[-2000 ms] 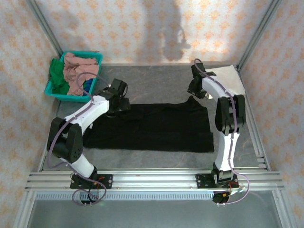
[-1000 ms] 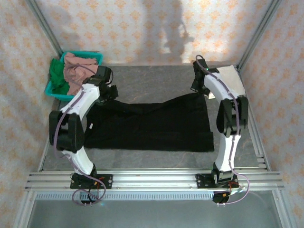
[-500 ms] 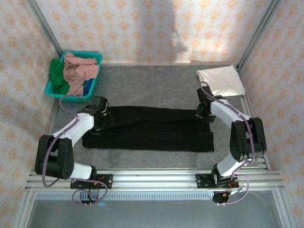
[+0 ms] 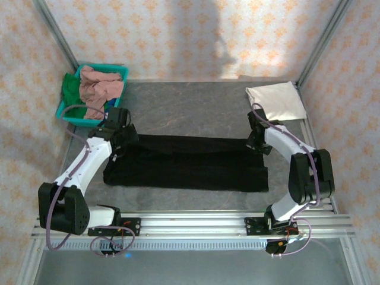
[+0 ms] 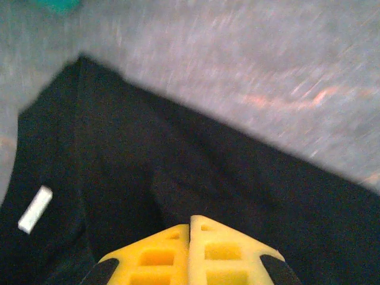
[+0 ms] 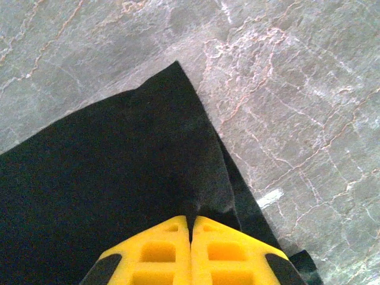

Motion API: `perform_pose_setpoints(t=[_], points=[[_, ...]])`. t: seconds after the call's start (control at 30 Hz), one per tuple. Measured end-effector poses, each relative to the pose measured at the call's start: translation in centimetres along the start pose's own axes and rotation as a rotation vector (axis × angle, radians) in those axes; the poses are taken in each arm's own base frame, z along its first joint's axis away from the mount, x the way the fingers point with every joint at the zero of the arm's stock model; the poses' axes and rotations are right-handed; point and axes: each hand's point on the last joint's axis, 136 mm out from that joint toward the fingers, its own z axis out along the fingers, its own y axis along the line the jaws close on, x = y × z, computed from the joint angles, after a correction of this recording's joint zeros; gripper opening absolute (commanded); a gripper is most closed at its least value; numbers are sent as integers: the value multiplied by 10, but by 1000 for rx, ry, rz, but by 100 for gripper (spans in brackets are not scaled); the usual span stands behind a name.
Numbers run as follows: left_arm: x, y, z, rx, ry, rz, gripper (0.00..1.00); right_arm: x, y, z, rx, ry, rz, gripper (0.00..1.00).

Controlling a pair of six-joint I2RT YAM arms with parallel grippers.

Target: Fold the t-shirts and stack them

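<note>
I have the black t-shirt lying as a long band across the middle of the counter, and I grip it at both ends of its far edge. The left end effector has its fingers pressed together, with a hump of cloth drawn up to the tips, near a white label; that view is blurred. The right end effector is likewise pinched on a puckered ridge at the far right corner, where a lower layer of cloth shows just beside the gripped one. I judge that a grip at both corners makes the doubled edge run straight, so the lengthwise fold lands square. The cream-white t-shirt lies folded flat at the far right, well apart, probably as the base of the stack. The teal basket at the far left holds the pink t-shirt, the green t-shirt and the blue t-shirt, bunched and not yet folded.
</note>
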Motion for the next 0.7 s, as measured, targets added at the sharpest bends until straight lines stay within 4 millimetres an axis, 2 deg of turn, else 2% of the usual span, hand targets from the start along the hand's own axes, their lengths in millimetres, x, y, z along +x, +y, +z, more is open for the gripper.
perform_pose_setpoints(t=[0.1, 0.17, 0.27, 0.37, 0.43, 0.6, 0.7], points=[[-35, -18, -13, 31, -71, 3, 0, -18, 3, -9, -16, -28, 27, 4], [-50, -26, -13, 36, -91, 10, 0, -39, 12, -19, -41, -68, 44, 3], [-58, -31, -7, 33, -87, 21, 0, -66, 28, -35, -89, -126, 59, 3], [-53, -28, -4, 27, -75, 23, 0, -71, 34, -39, -115, -140, 59, 4], [-41, -21, -6, 23, -70, 22, 0, -63, 30, -31, -106, -123, 56, 4], [22, 14, -7, 2, -7, 9, 0, -13, 5, 3, -37, -5, 27, 4], [56, 31, 1, -16, 48, -10, 0, 5, -5, 13, -10, 42, 17, 4]])
